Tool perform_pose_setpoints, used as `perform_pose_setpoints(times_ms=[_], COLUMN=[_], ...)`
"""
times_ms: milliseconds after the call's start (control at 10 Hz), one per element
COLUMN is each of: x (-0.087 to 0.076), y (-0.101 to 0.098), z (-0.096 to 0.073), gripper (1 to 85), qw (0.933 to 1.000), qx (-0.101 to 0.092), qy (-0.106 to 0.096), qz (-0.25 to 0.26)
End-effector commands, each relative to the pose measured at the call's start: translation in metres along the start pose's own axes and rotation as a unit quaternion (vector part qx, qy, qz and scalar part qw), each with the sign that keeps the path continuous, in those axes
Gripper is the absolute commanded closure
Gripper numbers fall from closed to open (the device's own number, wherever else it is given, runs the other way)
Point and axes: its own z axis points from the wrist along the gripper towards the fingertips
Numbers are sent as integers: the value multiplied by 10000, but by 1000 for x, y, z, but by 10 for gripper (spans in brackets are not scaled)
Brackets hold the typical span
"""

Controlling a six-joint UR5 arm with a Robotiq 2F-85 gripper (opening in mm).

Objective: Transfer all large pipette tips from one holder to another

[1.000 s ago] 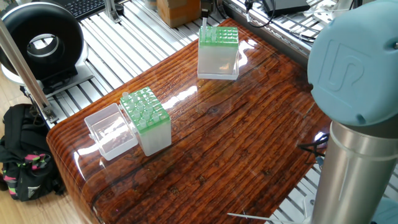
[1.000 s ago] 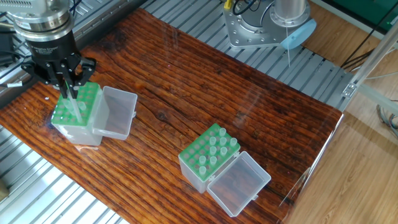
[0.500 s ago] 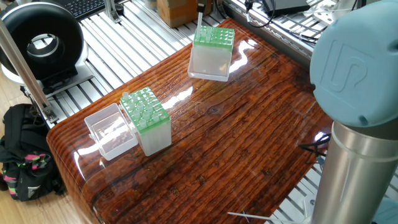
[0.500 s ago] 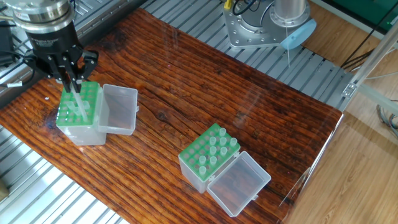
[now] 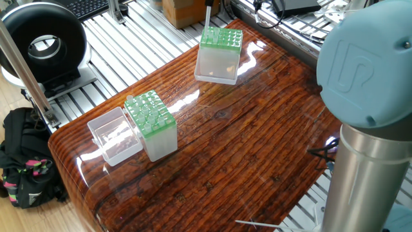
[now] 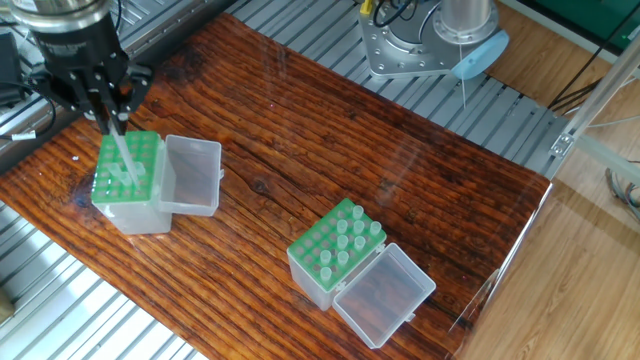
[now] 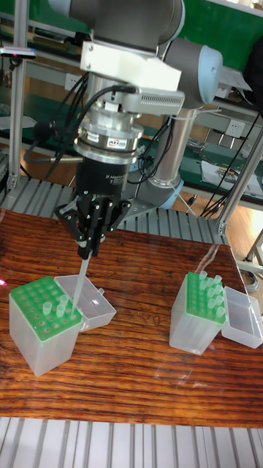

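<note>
My gripper (image 6: pixel 108 118) (image 7: pixel 89 252) is shut on the top of one large pipette tip (image 6: pixel 121 152) (image 7: pixel 79 281). The tip hangs almost upright over the green-topped holder (image 6: pixel 128 190) (image 7: pixel 40 329) at the table's far end. Its point is level with the grid, among a few other tips (image 7: pixel 61 310) standing there. In one fixed view only the held tip (image 5: pixel 208 15) shows above that holder (image 5: pixel 219 55). The second holder (image 6: pixel 335 252) (image 7: pixel 197 311) (image 5: pixel 151 122) stands apart, with several tips in its grid.
Each holder has a clear hinged lid lying open beside it (image 6: pixel 190 178) (image 6: pixel 385 292) (image 5: pixel 114 135). The arm's blue-capped elbow (image 5: pixel 364 109) fills the right side of one fixed view. Slotted aluminium rails (image 6: pixel 60 300) surround the wooden table (image 6: pixel 330 150).
The gripper has risen with the tip, drawing it up out of the grid. The holder below it shifted and turned slightly on the table.
</note>
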Motion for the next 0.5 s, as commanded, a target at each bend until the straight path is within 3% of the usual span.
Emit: perform_pose_setpoints(times_ms=[0,200,400], x=[-1,-2,-15], y=[5,11,29], z=[-13,-20,-31], gripper=[847,847,847], qw=[10000,9999,9994], qx=[-42,-100,-225], qy=[11,31,-32], qz=[12,62,275])
